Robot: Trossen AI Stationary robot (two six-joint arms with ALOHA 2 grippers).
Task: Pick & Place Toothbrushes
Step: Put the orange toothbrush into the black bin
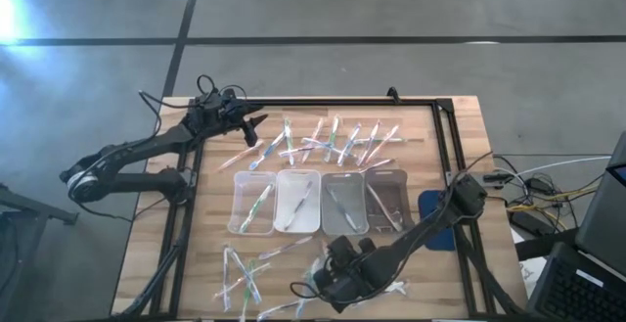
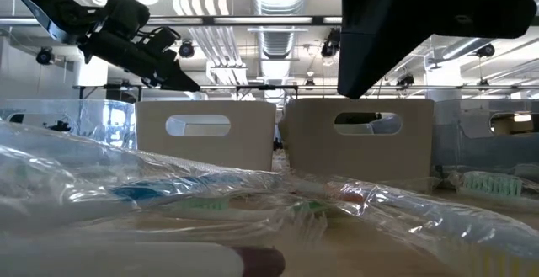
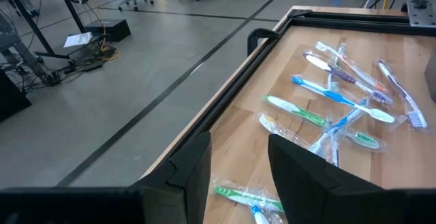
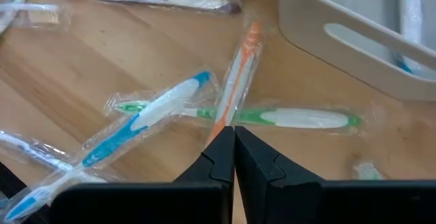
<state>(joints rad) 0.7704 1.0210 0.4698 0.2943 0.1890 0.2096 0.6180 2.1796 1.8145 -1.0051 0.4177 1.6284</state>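
Toothbrushes (image 2: pixel 210 197) blur together behind crinkled wrapping.

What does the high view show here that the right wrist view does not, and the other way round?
Only the high view: four clear trays in a row at mid-table, the far scatter of toothbrushes, and the left pincer open above the table's far left corner.

Only the right wrist view: the right pincer shut and empty above an orange toothbrush that crosses a green one beside a blue one, each in clear wrap.

Both: wooden table, near toothbrush pile, right arm over it.
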